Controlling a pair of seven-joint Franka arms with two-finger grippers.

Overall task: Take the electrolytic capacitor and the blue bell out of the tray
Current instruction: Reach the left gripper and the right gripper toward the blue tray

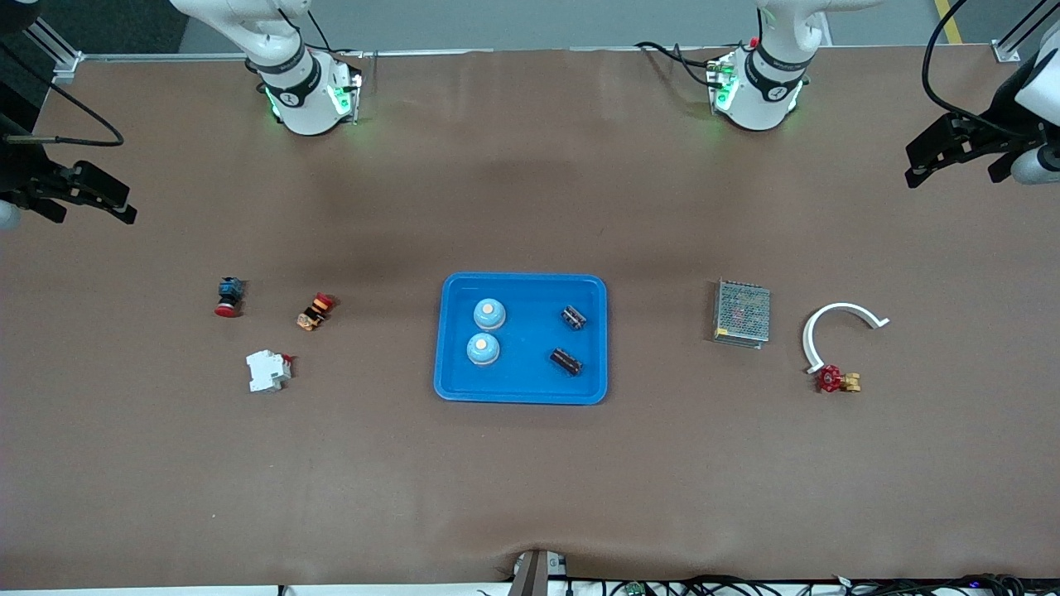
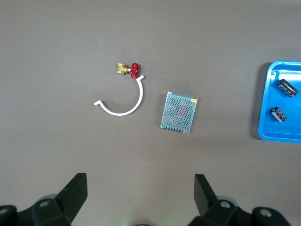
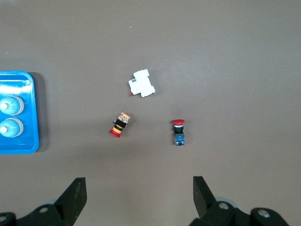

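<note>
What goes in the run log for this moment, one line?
tray: two bells, two capacitors inside | left gripper: open, waiting at left arm's table end | right gripper: open, waiting at right arm's end

Colours on the brown table (image 1: 530, 480)

A blue tray (image 1: 522, 285) holds 2 pale-blue bells (image 1: 486, 331) with cream tops and 2 dark capacitors (image 1: 570, 339). Below the left gripper (image 2: 138, 197) – black, fingers spread – lie a silver mesh-patterned box (image 2: 179, 112), a white curved strip (image 2: 123, 104) and a red-and-brass valve (image 2: 129, 70). Below the black right gripper (image 3: 138, 197), also spread: a white breaker (image 3: 141, 84), a red-capped blue button (image 3: 178, 131), an orange-black-red switch (image 3: 119, 125).
</note>
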